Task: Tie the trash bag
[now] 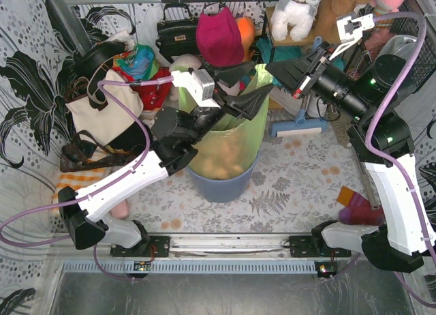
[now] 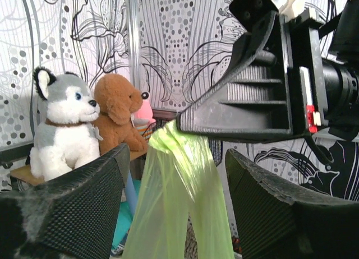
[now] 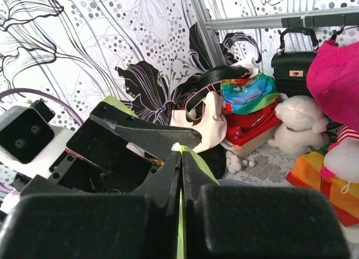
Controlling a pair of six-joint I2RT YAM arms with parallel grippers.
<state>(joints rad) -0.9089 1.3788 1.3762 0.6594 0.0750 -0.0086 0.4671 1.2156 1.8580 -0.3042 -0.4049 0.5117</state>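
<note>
The light-green trash bag [image 1: 235, 134] stands in a round blue bin [image 1: 221, 187], with tan paper showing through its lower part. My right gripper [image 1: 272, 71] is shut on the bag's upper edge and holds a strip of it pulled up; the pinched green plastic shows between its jaws in the right wrist view [image 3: 180, 153]. My left gripper [image 1: 245, 88] is open, its jaws on either side of that raised strip without touching it. In the left wrist view the strip [image 2: 179, 203] hangs between my left gripper's [image 2: 176, 158] fingers.
A cream tote handbag [image 1: 102, 114] and a black handbag [image 1: 178, 30] sit at the back left. Plush toys [image 1: 296, 8] line the back shelf. A blue and white roller [image 1: 298, 129] lies right of the bin. A purple object [image 1: 357, 213] lies by the right arm's base.
</note>
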